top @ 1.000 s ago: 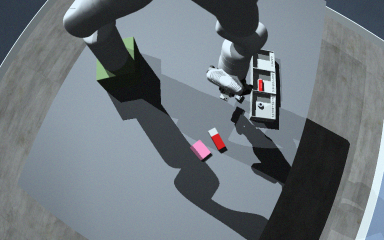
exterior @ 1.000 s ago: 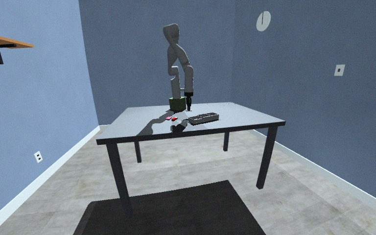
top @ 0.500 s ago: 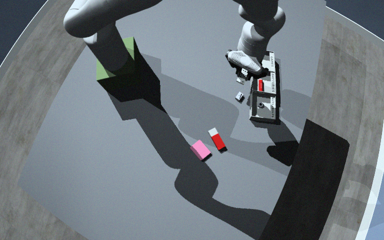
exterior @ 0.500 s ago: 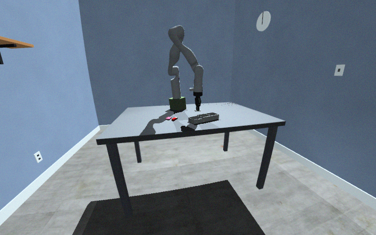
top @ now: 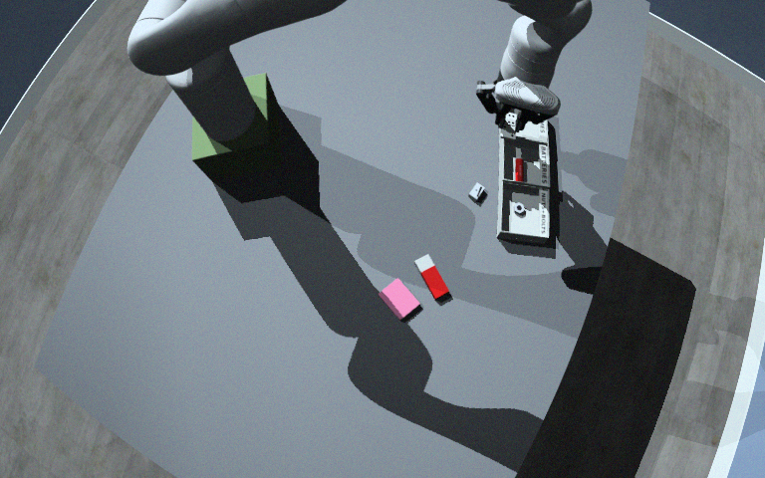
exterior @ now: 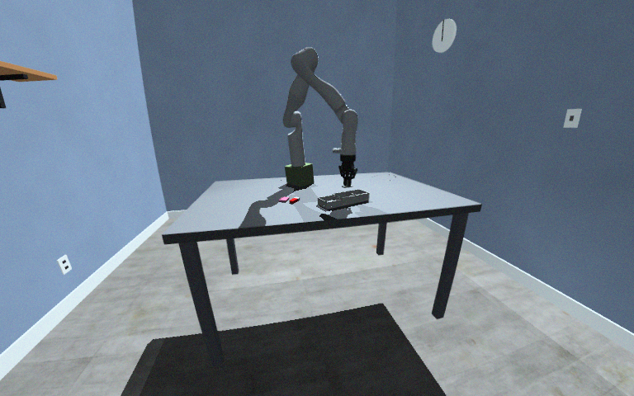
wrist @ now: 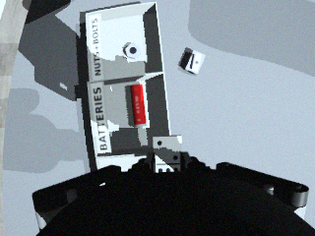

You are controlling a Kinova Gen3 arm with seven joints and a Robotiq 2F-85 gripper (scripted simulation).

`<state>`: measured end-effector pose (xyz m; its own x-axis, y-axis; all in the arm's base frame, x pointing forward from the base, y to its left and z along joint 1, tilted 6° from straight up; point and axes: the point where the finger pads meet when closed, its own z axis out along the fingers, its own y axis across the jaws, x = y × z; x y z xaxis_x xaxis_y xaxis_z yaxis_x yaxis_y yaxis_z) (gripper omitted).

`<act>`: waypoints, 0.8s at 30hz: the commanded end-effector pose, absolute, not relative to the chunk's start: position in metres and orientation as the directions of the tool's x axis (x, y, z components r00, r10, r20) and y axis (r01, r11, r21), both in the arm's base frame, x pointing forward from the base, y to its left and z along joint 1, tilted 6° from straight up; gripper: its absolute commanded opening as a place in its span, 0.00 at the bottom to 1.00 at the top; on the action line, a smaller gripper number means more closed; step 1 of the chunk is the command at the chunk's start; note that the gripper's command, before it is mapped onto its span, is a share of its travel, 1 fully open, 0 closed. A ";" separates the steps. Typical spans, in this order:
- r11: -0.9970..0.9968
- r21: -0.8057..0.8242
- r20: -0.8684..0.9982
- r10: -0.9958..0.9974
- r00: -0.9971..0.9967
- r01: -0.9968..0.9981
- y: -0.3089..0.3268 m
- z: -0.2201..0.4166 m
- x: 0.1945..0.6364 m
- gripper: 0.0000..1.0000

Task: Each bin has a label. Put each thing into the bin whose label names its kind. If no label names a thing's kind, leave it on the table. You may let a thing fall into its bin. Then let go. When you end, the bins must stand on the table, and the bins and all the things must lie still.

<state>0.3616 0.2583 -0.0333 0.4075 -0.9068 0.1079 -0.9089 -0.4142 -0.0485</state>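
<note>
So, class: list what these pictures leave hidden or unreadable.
- Third bin's label: top view, the gripper covers it; only "ES" shows.
- That bin's inside: wrist view, the gripper's body hides it.
- Exterior view: bin labels too small to read.
- White die in the gripper: which fingers touch it is too dark.

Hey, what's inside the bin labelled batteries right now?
A red battery lies in the batteries compartment. The compartment's near end is partly hidden behind the white die held in the jaws, so anything there cannot be seen.

We see our gripper (top: 512,124), holding a die (top: 511,119), above the bin row's (top: 546,185) end compartment on the desk (top: 168,338).
</note>
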 end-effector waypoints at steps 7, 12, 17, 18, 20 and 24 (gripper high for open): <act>-0.477 -0.025 0.107 -0.875 0.472 -0.879 0.311 -0.040 0.367 0.21; -0.474 -0.025 0.108 -0.876 0.469 -0.880 0.313 -0.040 0.367 0.21; -0.474 -0.033 0.104 -0.877 0.469 -0.880 0.312 -0.040 0.368 0.21; -0.474 -0.034 0.104 -0.877 0.469 -0.880 0.312 -0.040 0.368 0.21; -0.475 -0.033 0.104 -0.877 0.469 -0.880 0.310 -0.040 0.368 0.21; -0.475 -0.035 0.106 -0.877 0.469 -0.880 0.307 -0.039 0.369 0.21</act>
